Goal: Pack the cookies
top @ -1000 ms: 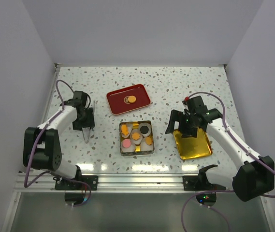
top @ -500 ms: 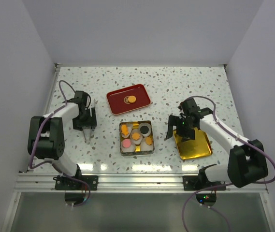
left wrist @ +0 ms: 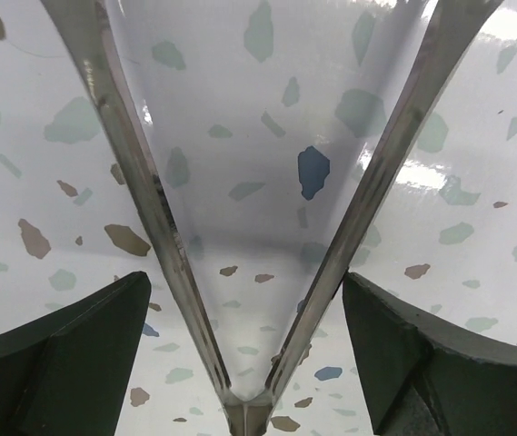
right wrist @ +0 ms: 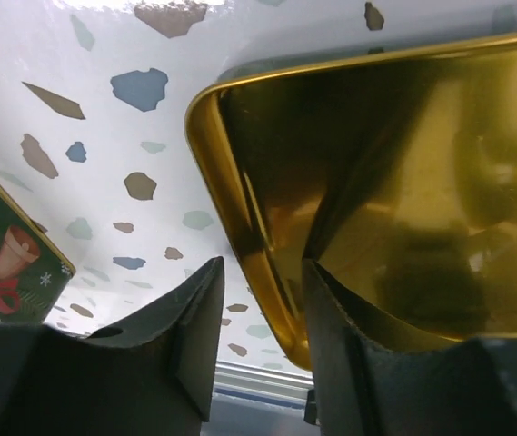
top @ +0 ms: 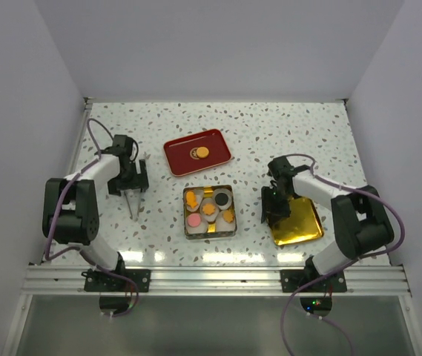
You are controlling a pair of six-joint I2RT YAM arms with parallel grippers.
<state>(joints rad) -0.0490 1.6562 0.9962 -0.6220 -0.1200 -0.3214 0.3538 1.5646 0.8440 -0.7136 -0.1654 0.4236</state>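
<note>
Several cookies [top: 209, 211] sit in paper cups inside the square tin [top: 186, 227] at mid-table. One orange cookie [top: 202, 153] lies on the red tray [top: 177, 157]. Metal tongs [top: 131, 205] lie on the table, and my left gripper [top: 131, 183] stands open over their hinge end. In the left wrist view the tongs [left wrist: 149, 200] spread in a V between my left gripper's [left wrist: 247, 282] fingers, touching neither. My right gripper [top: 272, 210] straddles the left rim of the gold lid [top: 299, 225]. In the right wrist view one finger of the right gripper [right wrist: 260, 268] is inside the lid [right wrist: 403, 182] and one outside, with a gap left.
The tin's green printed side [right wrist: 4, 263] shows at the left of the right wrist view. The gold lid lies open side up, right of the tin. White walls close in the speckled table [top: 270, 133] on three sides, and a metal rail [top: 211, 278] runs along the near edge.
My left gripper has opened wide and let go of the tongs. My right arm has swung down to the lid's left rim, and its jaws have narrowed around that rim.
</note>
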